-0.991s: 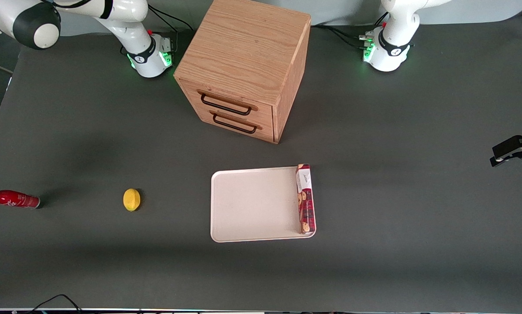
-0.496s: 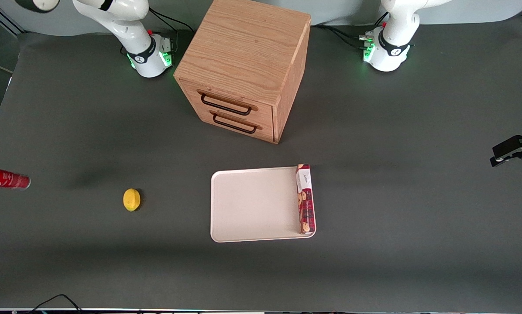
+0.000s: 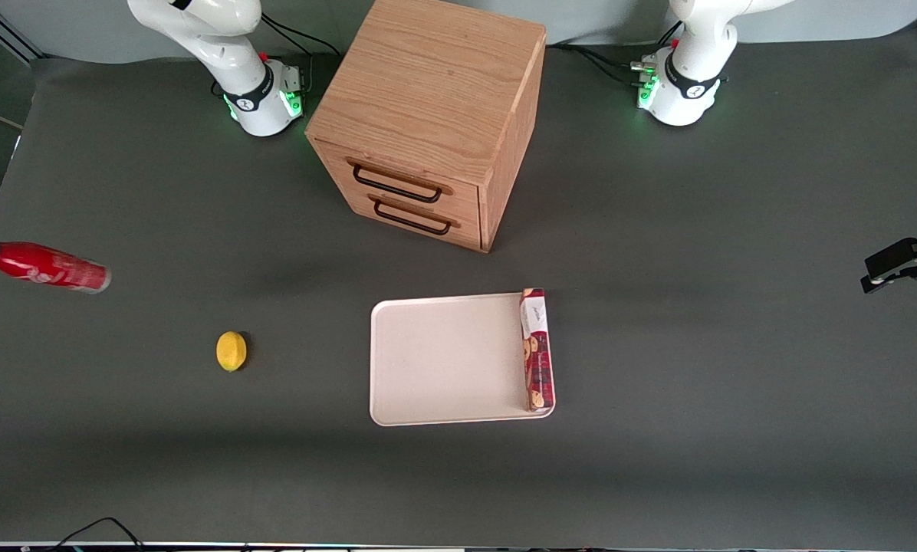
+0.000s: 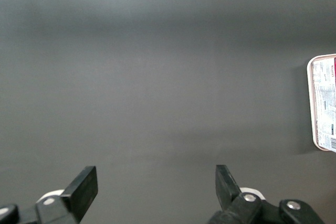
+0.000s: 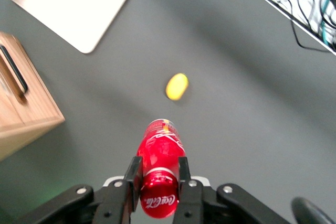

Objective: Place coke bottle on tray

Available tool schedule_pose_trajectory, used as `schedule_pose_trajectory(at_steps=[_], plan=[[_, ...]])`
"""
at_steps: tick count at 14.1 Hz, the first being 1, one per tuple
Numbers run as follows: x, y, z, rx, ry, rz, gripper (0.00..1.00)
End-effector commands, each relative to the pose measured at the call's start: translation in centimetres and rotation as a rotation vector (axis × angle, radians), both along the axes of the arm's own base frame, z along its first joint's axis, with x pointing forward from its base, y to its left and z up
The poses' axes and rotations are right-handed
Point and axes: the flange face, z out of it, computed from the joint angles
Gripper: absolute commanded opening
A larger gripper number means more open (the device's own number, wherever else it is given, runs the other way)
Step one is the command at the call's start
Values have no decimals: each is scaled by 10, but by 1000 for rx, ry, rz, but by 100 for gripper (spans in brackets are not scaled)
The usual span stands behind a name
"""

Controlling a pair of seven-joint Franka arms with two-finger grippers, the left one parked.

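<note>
The coke bottle is a slim glossy red bottle with white script. It hangs lying sideways above the table at the working arm's end. My right gripper is shut on its neck just below the red cap, and the bottle's body points away from the wrist. In the front view the gripper is almost wholly past the frame's edge. The off-white tray lies flat in front of the cabinet, well apart from the bottle, and also shows in the right wrist view.
A yellow lemon lies on the table between bottle and tray, beyond the bottle in the wrist view. A red cookie box stands on the tray's edge nearest the parked arm. The wooden drawer cabinet stands farther from the camera than the tray.
The bottle was already held above the table with the gripper at its cap. It has been lifted higher above the table and has moved farther from the camera and a little toward the tray.
</note>
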Motion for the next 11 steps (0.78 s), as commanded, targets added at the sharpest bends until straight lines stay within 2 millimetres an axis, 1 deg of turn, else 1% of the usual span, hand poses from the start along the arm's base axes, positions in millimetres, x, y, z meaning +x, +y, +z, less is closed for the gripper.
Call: schedule_pose_trajectory(at_steps=[1, 2, 3, 4, 5, 7, 8, 9, 10, 11], plan=[[-2, 105, 8, 15, 45, -184, 0], [-1, 140, -2, 33, 87, -277, 0], [4, 172, -20, 49, 141, -375, 0], [8, 201, -33, 58, 164, -457, 0], [9, 234, -47, 33, 150, -501, 0], [7, 294, -90, -9, 111, -582, 0], [2, 324, -115, -15, 98, -634, 0], [-4, 351, -135, -15, 72, -686, 0], [-8, 367, -158, -37, 43, -710, 0], [-11, 375, -178, -59, 20, -711, 0]])
